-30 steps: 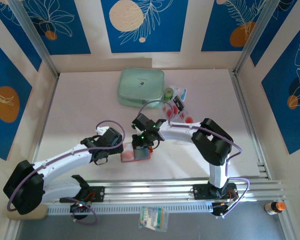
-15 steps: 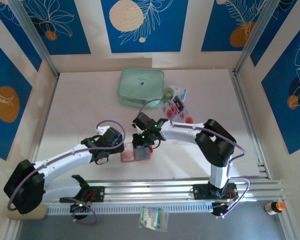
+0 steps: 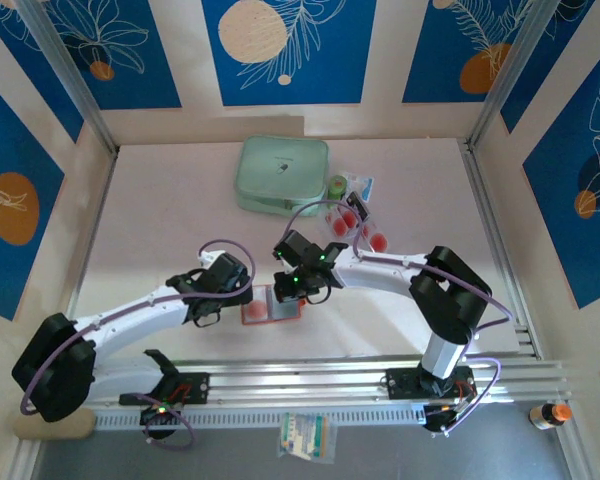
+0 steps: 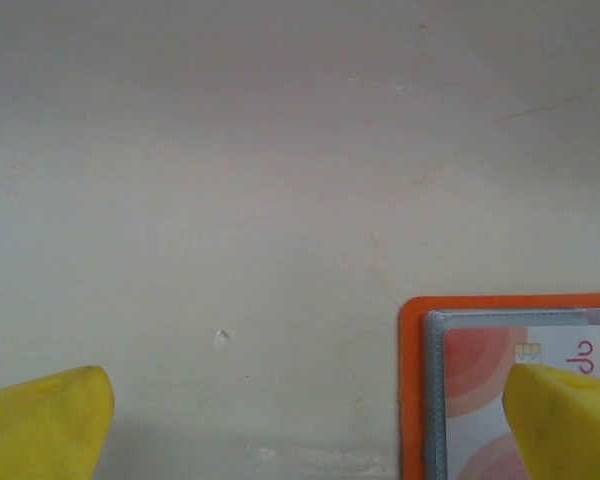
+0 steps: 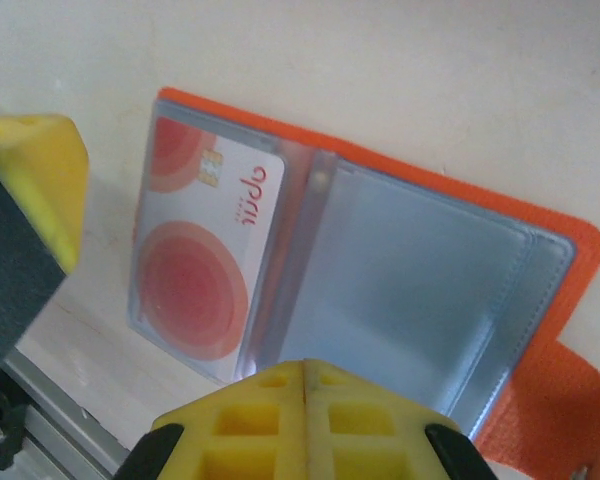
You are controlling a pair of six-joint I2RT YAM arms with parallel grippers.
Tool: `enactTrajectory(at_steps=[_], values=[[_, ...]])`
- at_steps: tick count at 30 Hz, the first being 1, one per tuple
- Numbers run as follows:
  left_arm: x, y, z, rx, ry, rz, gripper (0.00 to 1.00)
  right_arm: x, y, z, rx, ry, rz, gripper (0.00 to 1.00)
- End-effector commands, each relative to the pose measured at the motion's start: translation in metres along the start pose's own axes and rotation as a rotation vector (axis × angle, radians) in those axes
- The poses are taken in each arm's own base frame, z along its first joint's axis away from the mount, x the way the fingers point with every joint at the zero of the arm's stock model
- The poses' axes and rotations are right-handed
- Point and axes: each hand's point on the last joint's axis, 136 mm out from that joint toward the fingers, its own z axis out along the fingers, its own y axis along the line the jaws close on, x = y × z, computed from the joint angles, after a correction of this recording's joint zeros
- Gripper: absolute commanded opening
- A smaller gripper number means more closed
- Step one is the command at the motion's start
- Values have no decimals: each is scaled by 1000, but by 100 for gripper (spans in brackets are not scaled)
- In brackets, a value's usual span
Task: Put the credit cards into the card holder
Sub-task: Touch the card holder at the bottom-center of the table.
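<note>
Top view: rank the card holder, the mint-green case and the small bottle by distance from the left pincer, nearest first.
From the left pincer:
1. card holder, just to its right, lying open on the table.
2. mint-green case, towards the back of the table.
3. small bottle, beyond the near right corner.

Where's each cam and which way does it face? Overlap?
Top external: above, behind the bases, facing down on the table; both arms show.
Left wrist: on left arm, facing the table; open left pincer, card holder corner.
Right wrist: facing down on the open card holder, credit card pocketed; shut right pincer.
Shared: all three see the card holder.
</note>
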Motion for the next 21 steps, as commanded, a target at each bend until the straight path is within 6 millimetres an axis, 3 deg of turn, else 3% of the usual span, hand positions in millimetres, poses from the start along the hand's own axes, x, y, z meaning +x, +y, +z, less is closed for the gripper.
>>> enactTrajectory(at_steps=[1, 11, 21], values=[[-12, -11, -2, 33, -14, 7, 100, 6, -3, -11, 27, -12, -30, 2], [-9, -21, 2, 61, 21, 28, 100, 2, -27, -20, 109, -43, -40, 2], [-8, -27, 2, 89, 34, 33, 100, 2, -61, -9, 167, -23, 1, 2]])
